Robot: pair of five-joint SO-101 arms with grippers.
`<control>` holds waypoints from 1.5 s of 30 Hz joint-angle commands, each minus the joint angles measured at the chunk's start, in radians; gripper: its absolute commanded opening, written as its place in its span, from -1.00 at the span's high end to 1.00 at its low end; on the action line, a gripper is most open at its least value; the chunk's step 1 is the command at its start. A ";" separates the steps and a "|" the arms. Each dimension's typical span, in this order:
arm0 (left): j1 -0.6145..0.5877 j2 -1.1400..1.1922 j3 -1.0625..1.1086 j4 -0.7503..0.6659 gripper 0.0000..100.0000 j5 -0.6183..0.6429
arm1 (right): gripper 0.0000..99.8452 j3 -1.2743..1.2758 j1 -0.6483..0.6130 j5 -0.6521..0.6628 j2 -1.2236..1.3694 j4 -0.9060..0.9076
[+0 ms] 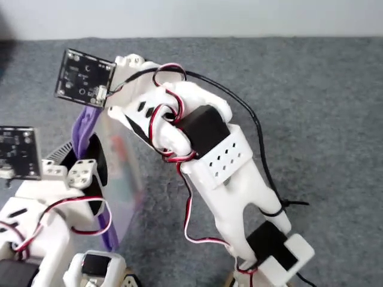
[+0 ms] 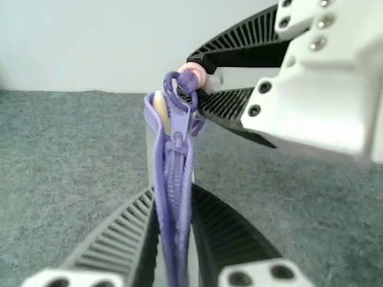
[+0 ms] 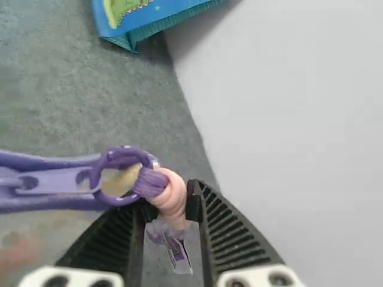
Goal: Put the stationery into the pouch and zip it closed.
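The clear pouch (image 1: 124, 174) with its purple zipper (image 1: 88, 127) is held upright on edge above the grey cloth. My left gripper (image 2: 173, 200) is shut on the zipper tape (image 2: 172, 156) from below. My right gripper (image 3: 167, 200) is shut on the pink pull (image 3: 172, 197) that hangs from the purple ring (image 3: 122, 160) at the zipper's far end. In the left wrist view the pink pull (image 2: 192, 76) sits between the right arm's black fingers (image 2: 230, 103). Coloured items (image 1: 118, 148) show faintly through the pouch wall.
A blue packet (image 3: 149, 15) lies on the grey cloth (image 1: 317, 101) near the white wall (image 3: 299, 119). The right arm (image 1: 221, 161) with its red and black cables crosses the middle of the table. Open cloth lies to the right.
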 commanded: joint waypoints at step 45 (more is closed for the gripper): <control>-0.005 -0.025 -0.154 0.057 0.66 0.043 | 0.99 -0.026 0.162 0.069 0.068 -0.185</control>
